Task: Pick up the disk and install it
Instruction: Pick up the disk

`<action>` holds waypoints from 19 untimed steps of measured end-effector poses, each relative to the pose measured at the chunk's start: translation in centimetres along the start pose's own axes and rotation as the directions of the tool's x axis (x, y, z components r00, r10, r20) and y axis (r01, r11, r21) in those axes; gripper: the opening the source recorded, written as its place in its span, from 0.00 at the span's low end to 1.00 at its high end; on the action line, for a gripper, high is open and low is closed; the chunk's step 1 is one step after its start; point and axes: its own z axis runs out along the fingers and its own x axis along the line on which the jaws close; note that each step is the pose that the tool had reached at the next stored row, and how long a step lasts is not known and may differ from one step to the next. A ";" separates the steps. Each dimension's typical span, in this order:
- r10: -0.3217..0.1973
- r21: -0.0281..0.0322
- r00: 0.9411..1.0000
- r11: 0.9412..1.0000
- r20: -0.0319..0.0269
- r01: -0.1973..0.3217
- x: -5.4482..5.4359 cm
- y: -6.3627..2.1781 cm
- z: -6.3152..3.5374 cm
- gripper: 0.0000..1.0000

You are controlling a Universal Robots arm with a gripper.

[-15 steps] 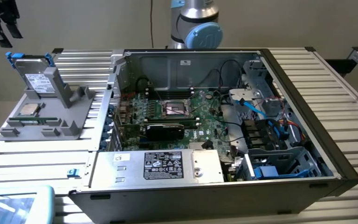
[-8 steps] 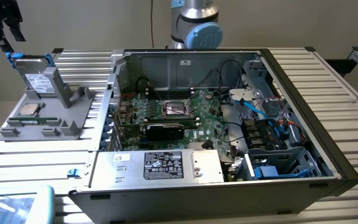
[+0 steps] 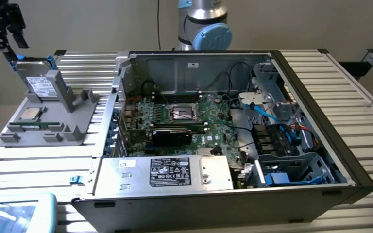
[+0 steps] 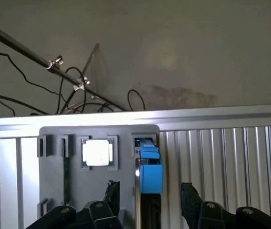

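Disk (image 3: 37, 83) stands in the grey holder (image 3: 76, 104), looks hard and heavy, best held by its flat sides; the claw (image 4: 150, 193) is wide open.

Disk (image 3: 36, 81) in holder (image 3: 52, 130), beside case (image 3: 173, 68)

One disk (image 3: 36, 81); one CPU chip (image 3: 31, 114); one grey holder (image 3: 77, 104); one computer case (image 3: 167, 68); one end effector (image 4: 149, 190).
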 end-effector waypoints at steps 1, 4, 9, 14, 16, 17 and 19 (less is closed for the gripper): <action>-0.003 0.000 1.000 1.000 0.000 0.003 0.0 0.01 0.18 0.63; -0.012 0.000 1.000 1.000 -0.001 0.012 0.0 0.06 0.72 0.63; -0.015 0.000 1.000 1.000 -0.001 0.015 0.1 0.09 1.65 0.63; -0.016 0.000 1.000 1.000 -0.001 0.016 -0.2 0.14 2.54 0.63; -0.018 0.000 1.000 1.000 -0.005 0.018 -0.4 0.23 2.81 0.63; -0.022 0.000 1.000 1.000 -0.005 0.022 -0.4 0.27 2.97 0.63; -0.032 -0.001 0.999 0.999 -0.006 0.032 -0.4 0.30 3.30 0.63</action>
